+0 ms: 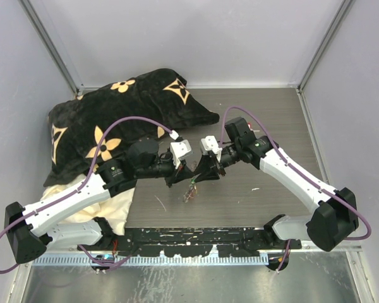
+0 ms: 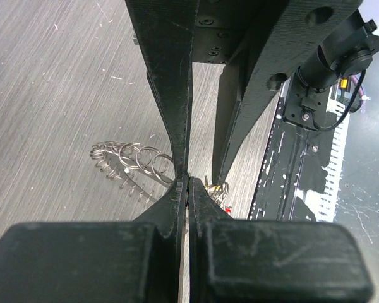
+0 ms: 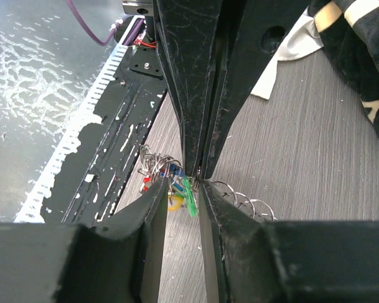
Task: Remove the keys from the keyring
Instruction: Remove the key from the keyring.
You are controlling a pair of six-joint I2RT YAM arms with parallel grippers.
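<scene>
On the far left of the bench (image 1: 271,120) lies a black cushion (image 1: 114,113) with pale flowers, well clear of the work. The left gripper (image 2: 187,184) reaches in toward the middle, its fingers (image 2: 167,205) pressed tight together just where the keyring (image 2: 129,158) passes. The silvery coil runs off to one side of the tips and shows again on the other. Whether wire is actually nipped between them I cannot tell.

The keys (image 3: 170,186) hang in a small bunch of red, blue, yellow and green heads, close beside the meeting fingertips and on the near side of the ring. All look threaded on the coil, so no key seems to be off yet.

From the right comes the right gripper (image 3: 183,189), tip to tip with the left. Its fingers (image 3: 148,214) stand a little apart, with a narrow gap between them. The green key sits in line with that gap, but nothing looks clamped.

The step in hand looks like steadying the ring with the left arm while the right seeks one key. Next, the right fingers must close on a single coloured head and work it along the wire to the coil's end.
</scene>
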